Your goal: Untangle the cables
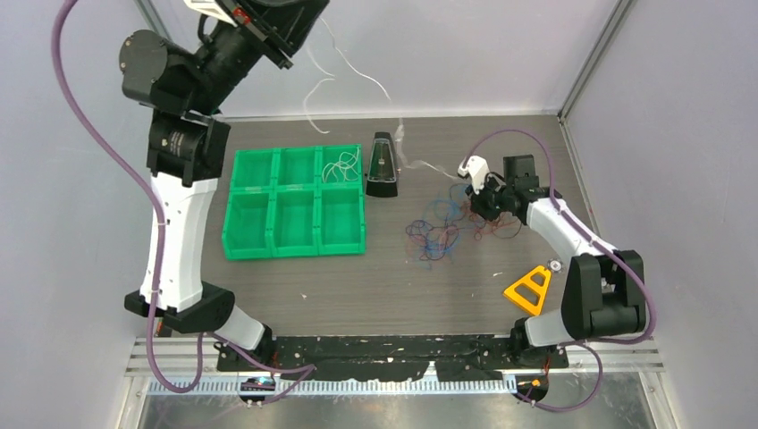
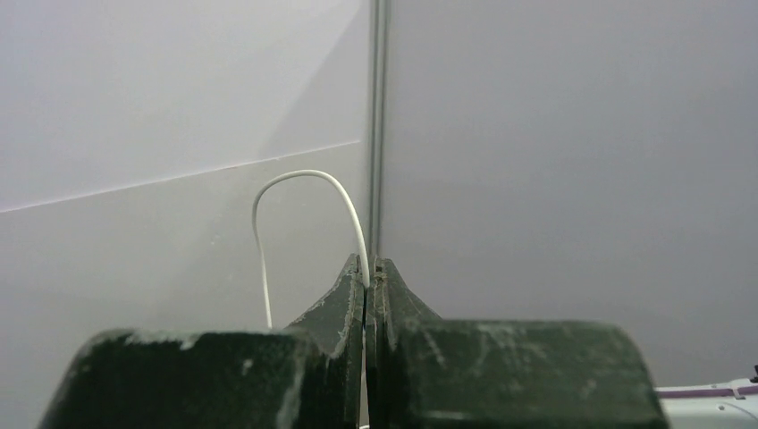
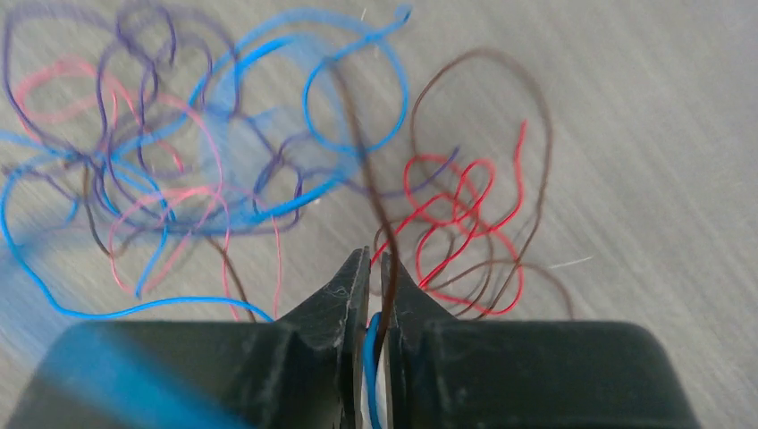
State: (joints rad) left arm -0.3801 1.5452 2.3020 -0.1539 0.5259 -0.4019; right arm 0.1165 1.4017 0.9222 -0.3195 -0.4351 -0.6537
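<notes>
Knots could be tightened if the white cable, pinched in the shut left claw, is pulled against the strands clamped in the closed right claw right of the tray.

Overhead, the left arm runs off the top edge, so its gripper end can't be made out there. On the left wrist cam, the white cable drops out of sight behind the left gripper. On the right wrist cam, the left half of the cables is smeared by blur. The strands pinched in the right gripper vanish between its fingers. From overhead, the crossings are too tiny to sort.
</notes>
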